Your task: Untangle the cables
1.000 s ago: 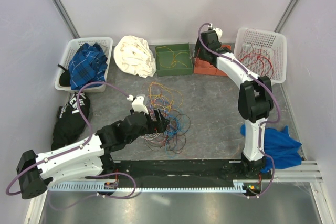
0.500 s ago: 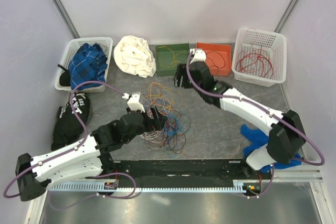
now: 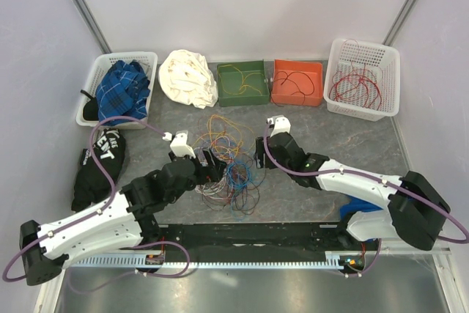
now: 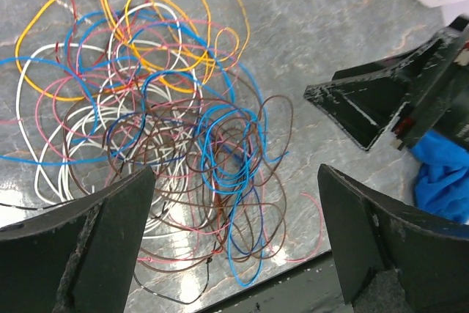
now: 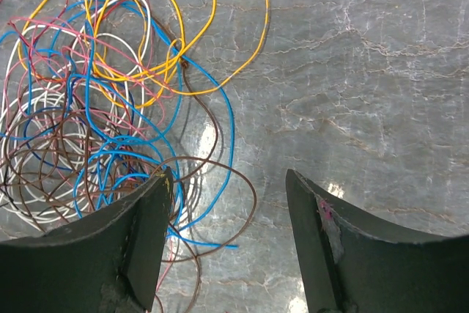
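The cables (image 3: 236, 174) lie as one tangled heap of thin blue, yellow, brown, pink and white loops at the table's middle. My left gripper (image 3: 217, 163) hovers over the heap's left part, its jaws wide open. In the left wrist view the left gripper (image 4: 236, 170) frames blue and brown cables (image 4: 220, 137) lying on the table, gripping none. My right gripper (image 3: 258, 155) sits at the heap's right edge, open. In the right wrist view the right gripper (image 5: 229, 175) stands above a brown loop and a blue end of the cables (image 5: 110, 108), with nothing held.
Along the back stand a green bin (image 3: 253, 97) with a yellow cable, an orange bin (image 3: 316, 97) with a dark cable and a white basket (image 3: 386, 53) of red cables. A white cloth (image 3: 188, 77), a basket of plaid cloth (image 3: 117, 89), a black bag (image 3: 99, 166) and a blue cloth (image 3: 381, 203) lie around.
My right arm has swung from the orange bin at the back down to the heap's right edge, its jaws narrowing a little. The left arm has shifted slightly left.
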You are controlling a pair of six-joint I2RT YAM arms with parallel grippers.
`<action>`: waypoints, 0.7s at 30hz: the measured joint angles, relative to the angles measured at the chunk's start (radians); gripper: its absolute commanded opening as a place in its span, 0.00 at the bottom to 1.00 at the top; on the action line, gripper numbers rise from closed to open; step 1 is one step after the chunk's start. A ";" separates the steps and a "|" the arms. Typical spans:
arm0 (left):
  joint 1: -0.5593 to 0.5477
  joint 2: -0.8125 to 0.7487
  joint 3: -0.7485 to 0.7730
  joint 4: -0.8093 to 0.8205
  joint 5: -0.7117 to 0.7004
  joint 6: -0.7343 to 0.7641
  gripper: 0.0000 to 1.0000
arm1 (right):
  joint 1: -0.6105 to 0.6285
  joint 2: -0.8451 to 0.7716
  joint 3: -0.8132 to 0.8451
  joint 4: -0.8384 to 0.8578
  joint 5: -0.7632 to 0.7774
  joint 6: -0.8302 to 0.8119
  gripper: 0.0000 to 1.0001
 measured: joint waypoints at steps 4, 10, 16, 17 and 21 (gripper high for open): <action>0.000 0.033 -0.006 -0.001 0.006 -0.013 1.00 | 0.000 0.015 -0.035 0.050 0.000 0.002 0.69; 0.000 0.051 -0.008 -0.002 0.012 -0.021 1.00 | 0.000 0.115 -0.061 0.101 -0.003 0.004 0.63; 0.000 0.051 -0.014 -0.002 0.013 -0.027 1.00 | 0.000 0.185 -0.061 0.132 -0.004 0.000 0.31; 0.000 0.051 -0.017 -0.002 0.013 -0.029 1.00 | 0.000 0.194 -0.061 0.139 -0.004 0.001 0.23; 0.000 0.051 -0.019 -0.002 0.014 -0.031 0.99 | 0.000 0.220 -0.060 0.155 -0.005 0.000 0.06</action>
